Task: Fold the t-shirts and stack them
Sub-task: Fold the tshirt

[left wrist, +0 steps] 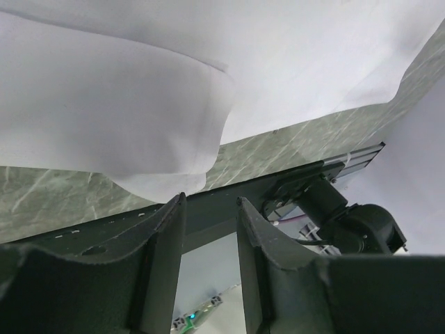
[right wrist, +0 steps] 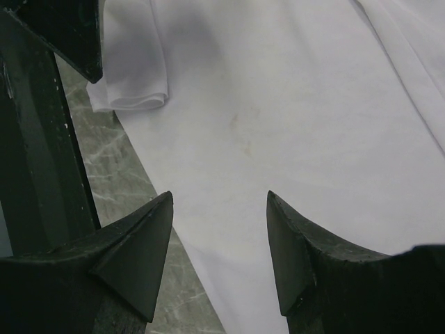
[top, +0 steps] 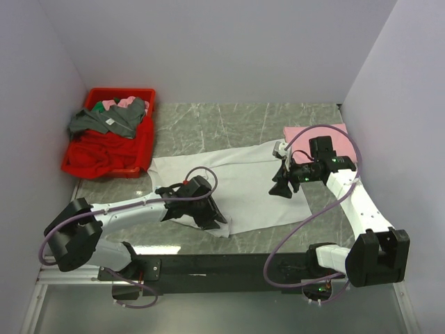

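The white t-shirt (top: 240,181) lies spread flat across the middle of the marble table. In the left wrist view the white t-shirt (left wrist: 139,90) shows a rounded hem fold hanging toward the fingers. My left gripper (top: 212,217) sits at the shirt's near edge; the left gripper (left wrist: 211,202) is open, nothing between its jaws. My right gripper (top: 280,189) hovers over the shirt's right edge. In the right wrist view that right gripper (right wrist: 219,198) is open just above the white t-shirt (right wrist: 292,104). The pale pink t-shirt (top: 306,132) lies folded at the back right.
A red bin (top: 119,90) at the back left holds grey and red clothes (top: 104,124). Lilac walls close in the table on three sides. The black rail (top: 229,264) carrying both arm bases runs along the near edge.
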